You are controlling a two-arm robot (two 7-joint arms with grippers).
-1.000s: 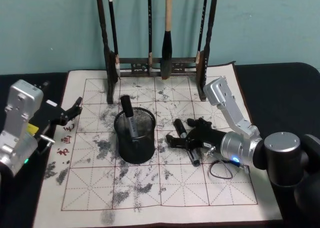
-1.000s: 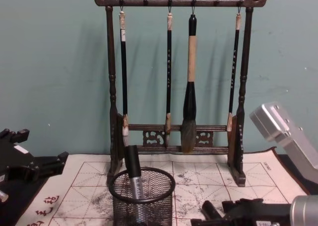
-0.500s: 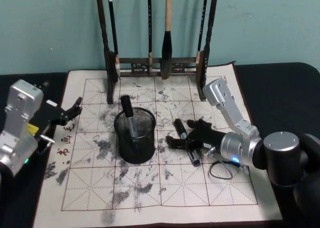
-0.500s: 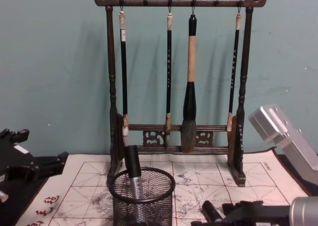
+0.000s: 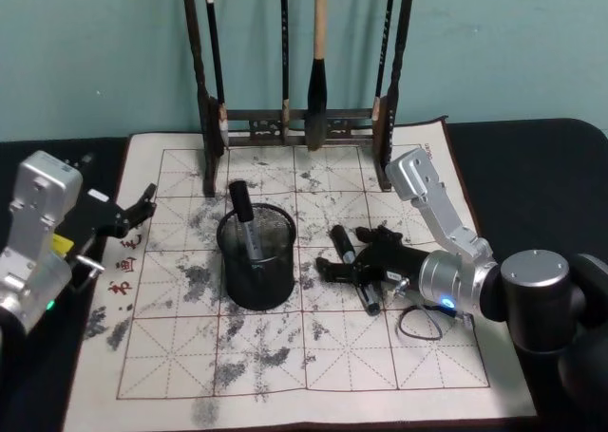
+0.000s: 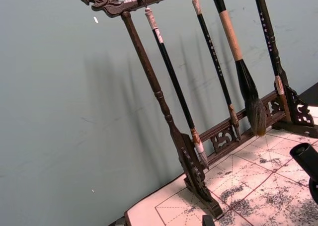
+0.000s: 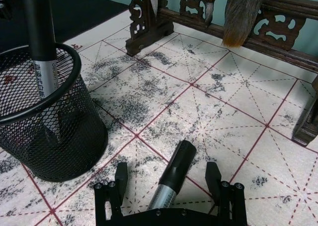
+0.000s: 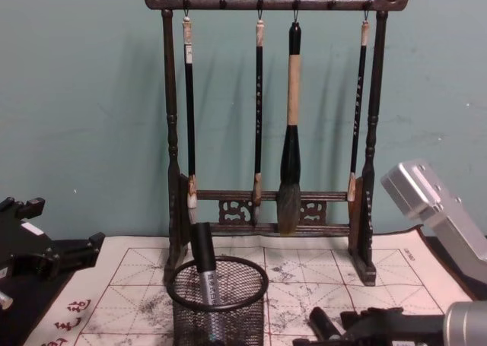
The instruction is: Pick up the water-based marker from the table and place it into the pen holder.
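Note:
A water-based marker [image 5: 352, 267], grey with a black cap, lies on the ink-stained mat [image 5: 285, 356] to the right of the pen holder [image 5: 256, 294]. My right gripper [image 5: 344, 269] is low over the marker and open. In the right wrist view the marker [image 7: 172, 179] lies between the two spread fingers [image 7: 120, 179] without touching them. The black mesh pen holder [image 7: 74, 82] stands close by, and another marker [image 7: 41, 35] stands upright in it. The chest view shows the holder [image 8: 217, 308] with my right gripper [image 8: 365, 325] low beside it. My left gripper [image 5: 133, 214] is parked, open, at the mat's left edge.
A tall dark wooden brush rack [image 5: 204, 90] with several hanging brushes stands at the back of the mat. A thin black loop of cord [image 5: 418, 323] lies by my right wrist. Black tabletop [image 5: 532, 157] lies bare on the right.
My right gripper has shifted very slightly around the lying marker. The marker, the pen holder and the left arm have not moved.

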